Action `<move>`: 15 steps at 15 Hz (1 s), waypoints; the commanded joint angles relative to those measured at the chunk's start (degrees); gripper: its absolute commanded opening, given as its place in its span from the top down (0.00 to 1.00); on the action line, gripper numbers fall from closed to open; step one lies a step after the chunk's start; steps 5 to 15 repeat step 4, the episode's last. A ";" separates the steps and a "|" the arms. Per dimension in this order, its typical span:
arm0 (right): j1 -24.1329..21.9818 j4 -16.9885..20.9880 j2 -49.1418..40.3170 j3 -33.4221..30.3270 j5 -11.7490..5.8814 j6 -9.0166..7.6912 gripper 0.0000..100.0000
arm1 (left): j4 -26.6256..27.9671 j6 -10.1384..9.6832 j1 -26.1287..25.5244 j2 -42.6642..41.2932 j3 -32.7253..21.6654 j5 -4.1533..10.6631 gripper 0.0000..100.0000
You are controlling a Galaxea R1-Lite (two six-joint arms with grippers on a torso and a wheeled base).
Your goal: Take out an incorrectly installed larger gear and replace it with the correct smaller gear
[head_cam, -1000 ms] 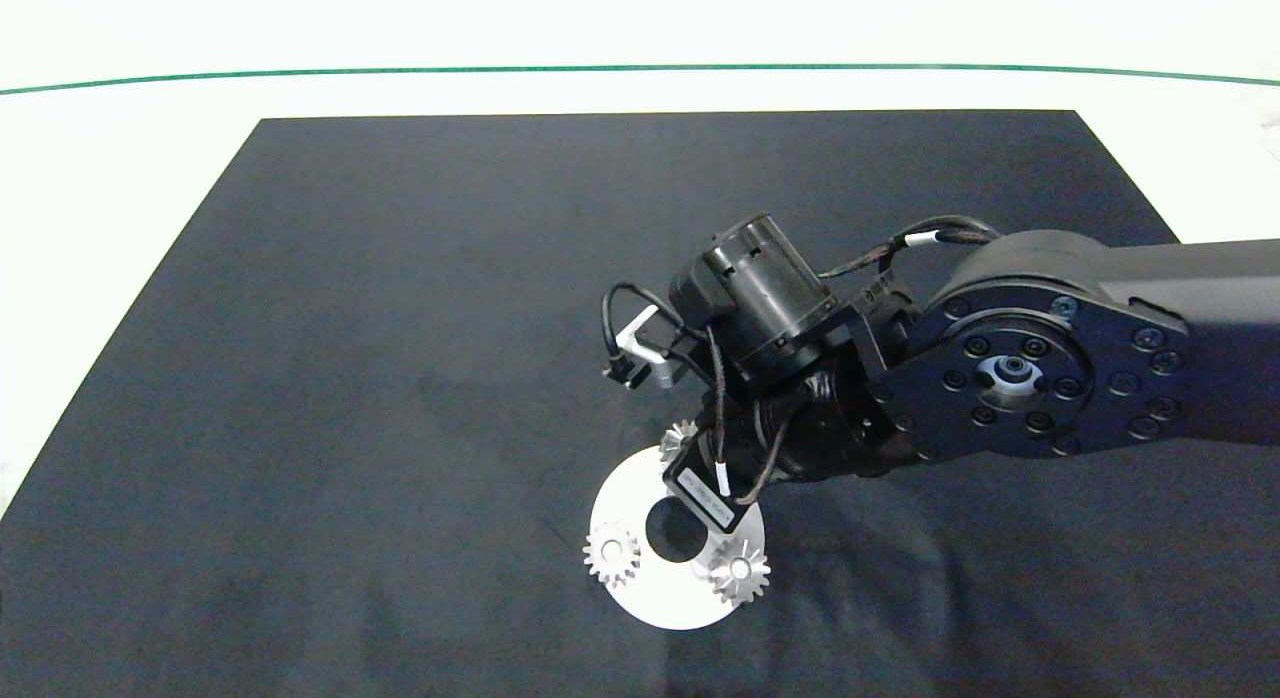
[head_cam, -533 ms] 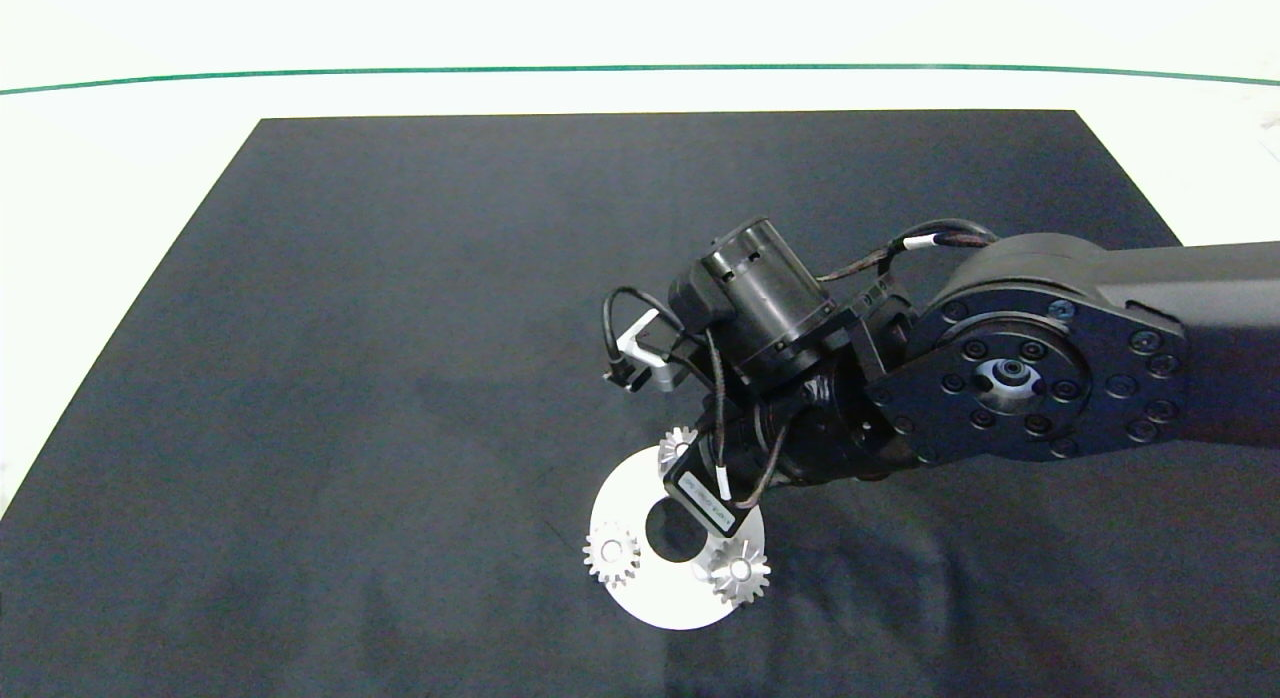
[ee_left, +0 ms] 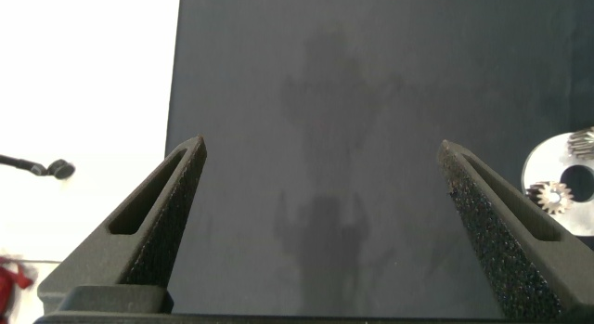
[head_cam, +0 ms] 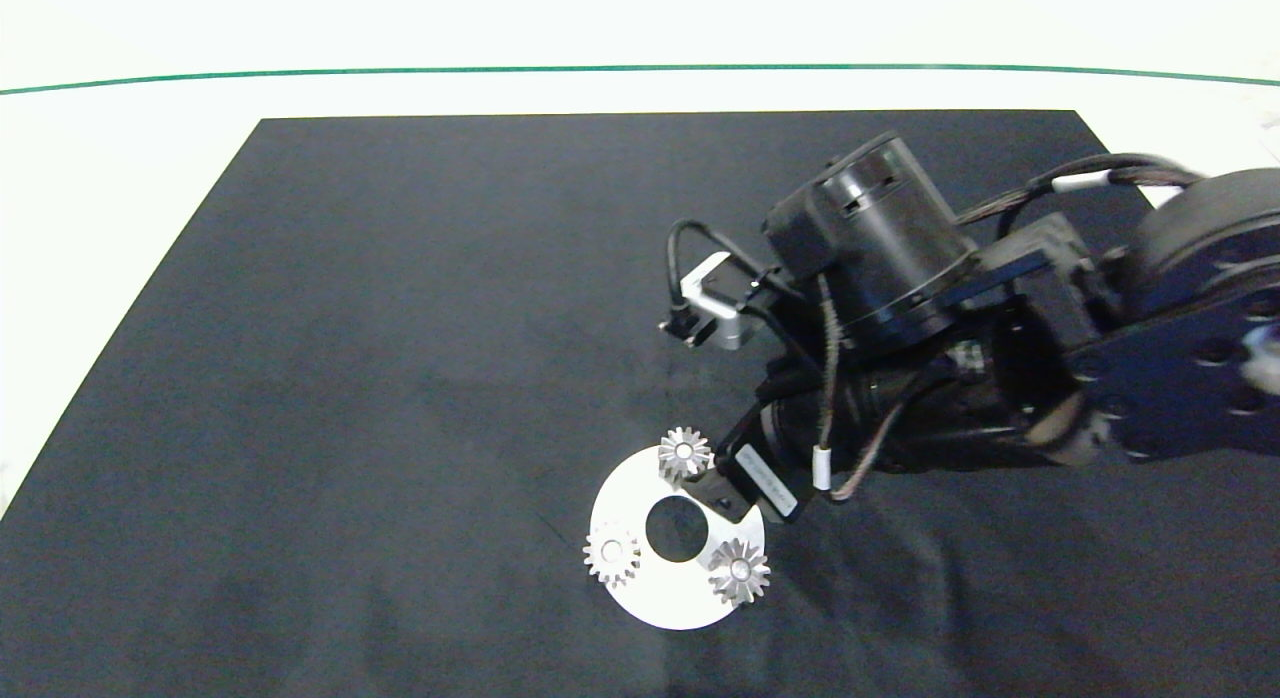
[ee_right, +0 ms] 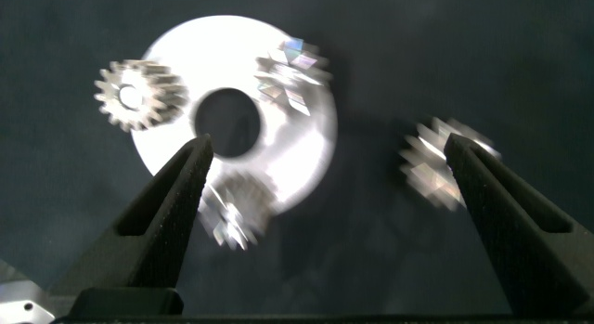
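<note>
Head view: a white table (head_cam: 100, 138) carried a big black mat (head_cam: 400, 328) that covered most of it. The right arm (head_cam: 1000, 378) reached in over the mat's right edge and slanted down toward the near edge. There, a little right of the middle, lay a flat silver disc (head_cam: 650, 598) with a round hole in its centre.

Three gears sat on the disc's rim. The smaller gear (head_cam: 684, 454) was on the far side, just beside the arm's tip. Two other gears (head_cam: 611, 554) (head_cam: 740, 571) sat at the near left and near right.

In the right wrist view, the right gripper (ee_right: 327, 143) hung above the disc, spread wide and holding nothing. The larger gear (ee_right: 436, 166) lay on the bare mat beside the disc, clear of its rim. It was too blurred for me to count its teeth.

The left gripper (ee_left: 320, 146) did not appear from above. Its own camera showed it spread wide and empty over the mat near the left edge.
</note>
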 commanded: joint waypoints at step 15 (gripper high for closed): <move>-4.99 0.00 -38.03 19.30 -15.85 2.84 0.00 | -4.30 -2.86 -2.56 -12.05 4.52 -1.50 0.00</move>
